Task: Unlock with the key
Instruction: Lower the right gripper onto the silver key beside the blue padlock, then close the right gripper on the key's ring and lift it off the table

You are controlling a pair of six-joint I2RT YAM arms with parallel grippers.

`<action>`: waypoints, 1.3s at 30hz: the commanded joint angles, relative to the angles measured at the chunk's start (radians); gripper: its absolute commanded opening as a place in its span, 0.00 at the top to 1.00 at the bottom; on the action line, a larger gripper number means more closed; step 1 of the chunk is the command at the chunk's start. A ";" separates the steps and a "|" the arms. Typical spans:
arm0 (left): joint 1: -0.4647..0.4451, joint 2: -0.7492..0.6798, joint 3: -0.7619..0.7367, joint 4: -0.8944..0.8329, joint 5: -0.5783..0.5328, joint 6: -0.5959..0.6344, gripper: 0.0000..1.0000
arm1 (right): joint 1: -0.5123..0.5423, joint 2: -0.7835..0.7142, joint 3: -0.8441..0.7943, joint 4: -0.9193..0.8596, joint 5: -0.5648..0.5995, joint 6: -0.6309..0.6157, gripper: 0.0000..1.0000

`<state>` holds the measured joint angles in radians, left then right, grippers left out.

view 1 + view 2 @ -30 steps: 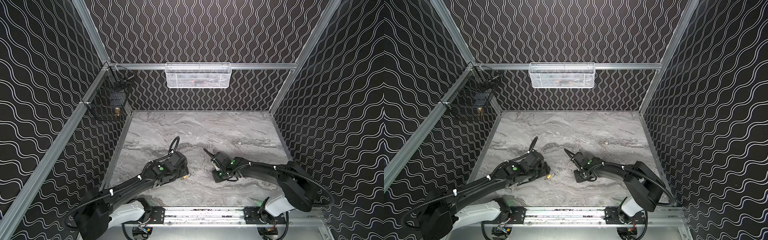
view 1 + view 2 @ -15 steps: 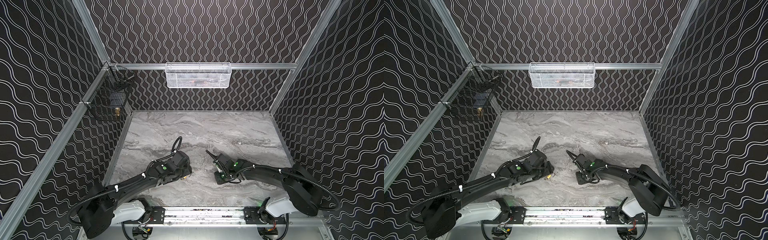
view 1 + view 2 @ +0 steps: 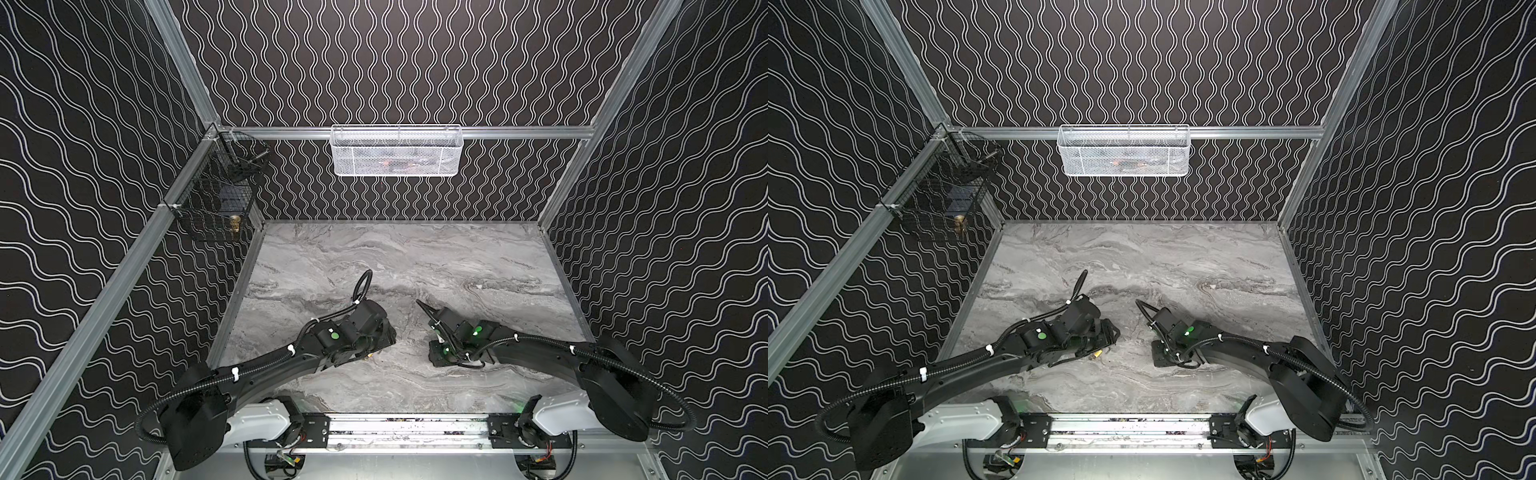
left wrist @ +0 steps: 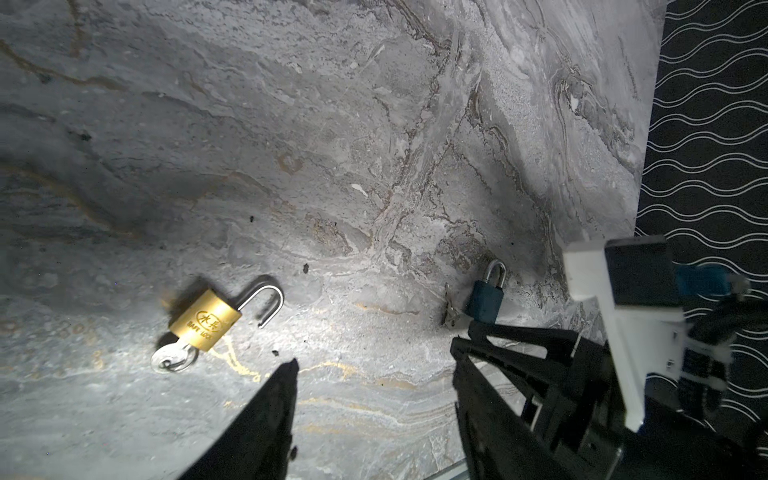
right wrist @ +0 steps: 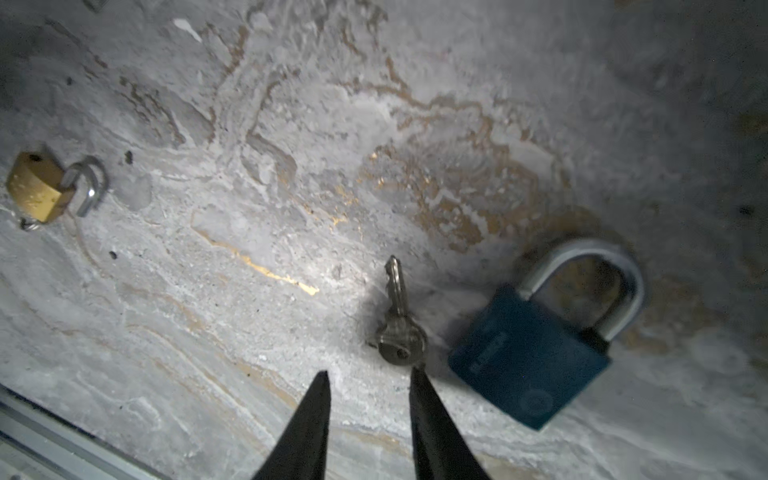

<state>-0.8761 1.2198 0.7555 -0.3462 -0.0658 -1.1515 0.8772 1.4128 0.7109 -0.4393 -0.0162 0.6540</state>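
Just off right claw (image 5: 368,376), apart: key (image 5: 401,332), wrist views only; left claw (image 4: 374,352) apart, empty.

White mesh basket (image 3: 397,151) on back rail (image 3: 519,132), black wire basket (image 3: 210,208) on left rail (image 3: 124,266), marble tabletop (image 3: 415,257)

Left gripper (image 4: 374,355) wide, right gripper (image 5: 370,372) narrower (both empty)

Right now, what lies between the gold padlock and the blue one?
A loose silver key, close beside the blue padlock; the rest toward the gold padlock is bare table. The right wrist view shows it.
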 commanded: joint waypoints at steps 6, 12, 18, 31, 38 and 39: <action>0.003 -0.031 0.020 -0.053 -0.070 0.033 0.34 | 0.023 0.047 0.023 0.036 0.097 0.200 0.61; 0.014 -0.081 -0.021 -0.041 -0.073 0.030 0.34 | 0.050 0.088 0.074 -0.018 0.192 0.257 0.61; 0.029 -0.119 -0.045 -0.057 -0.068 0.035 0.33 | 0.077 0.142 0.108 -0.042 0.224 0.288 0.65; 0.052 -0.129 -0.059 -0.044 -0.045 0.048 0.32 | 0.090 0.176 0.114 -0.065 0.281 0.305 0.74; 0.052 -0.134 -0.063 -0.053 -0.042 0.041 0.32 | 0.118 0.157 0.094 -0.070 0.266 0.325 0.78; 0.053 -0.134 -0.065 -0.052 -0.040 0.040 0.32 | 0.118 0.149 0.085 -0.071 0.262 0.324 0.78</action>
<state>-0.8257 1.0904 0.6952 -0.3985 -0.1066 -1.1187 0.9947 1.5776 0.8112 -0.4873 0.2451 0.9520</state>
